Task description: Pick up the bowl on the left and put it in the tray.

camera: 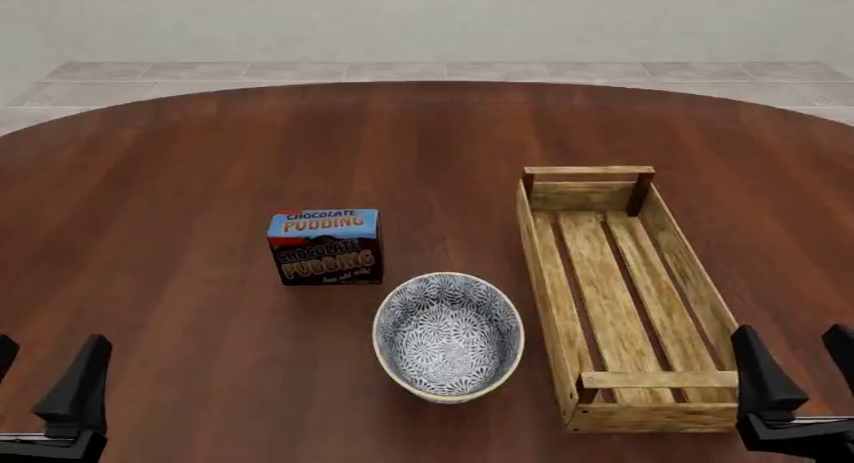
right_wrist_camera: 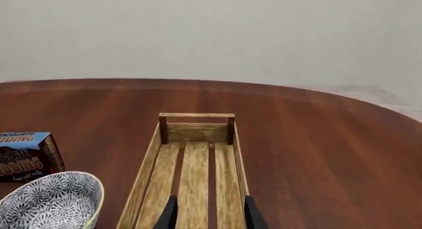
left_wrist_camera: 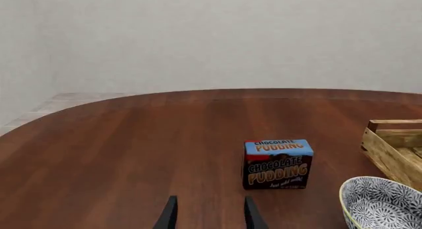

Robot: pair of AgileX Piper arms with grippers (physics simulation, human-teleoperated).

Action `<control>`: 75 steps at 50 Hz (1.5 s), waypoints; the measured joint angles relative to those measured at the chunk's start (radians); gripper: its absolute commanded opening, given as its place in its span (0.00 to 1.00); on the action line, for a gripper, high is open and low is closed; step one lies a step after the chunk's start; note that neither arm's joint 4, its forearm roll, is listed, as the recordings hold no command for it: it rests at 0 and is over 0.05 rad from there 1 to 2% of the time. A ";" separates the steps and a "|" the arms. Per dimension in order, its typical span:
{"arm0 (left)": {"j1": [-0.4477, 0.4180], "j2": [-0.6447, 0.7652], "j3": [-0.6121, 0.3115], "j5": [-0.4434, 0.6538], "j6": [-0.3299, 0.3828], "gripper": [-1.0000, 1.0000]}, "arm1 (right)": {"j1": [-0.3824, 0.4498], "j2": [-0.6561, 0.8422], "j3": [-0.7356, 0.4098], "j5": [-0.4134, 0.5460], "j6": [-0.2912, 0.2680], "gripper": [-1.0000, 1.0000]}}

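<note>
Bowl (camera: 449, 335) sits on the table (camera: 174, 163), untouched, between the pudding box (camera: 326, 246) and the tray (camera: 619, 293), just beside both. Nothing done yet: we have the whole pick and transfer ahead. Left gripper (camera: 40, 383) and right gripper (camera: 794, 368) wait at the near edge, jaws apart, holding nothing. Bowl upright, round, cream rim, blue-grey floral inside (empty, as is the tray).

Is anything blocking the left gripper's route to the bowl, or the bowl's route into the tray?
Nothing visible does. Bare table lies between the left gripper and the bowl. The pudding box sits beyond and left of the bowl, off that line. The tray stands just right of the bowl, nothing between them, and holds nothing.
</note>
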 measured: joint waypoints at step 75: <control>0.000 0.000 0.000 0.000 0.000 1.00 | 0.196 0.439 0.000 -0.226 -0.197 1.00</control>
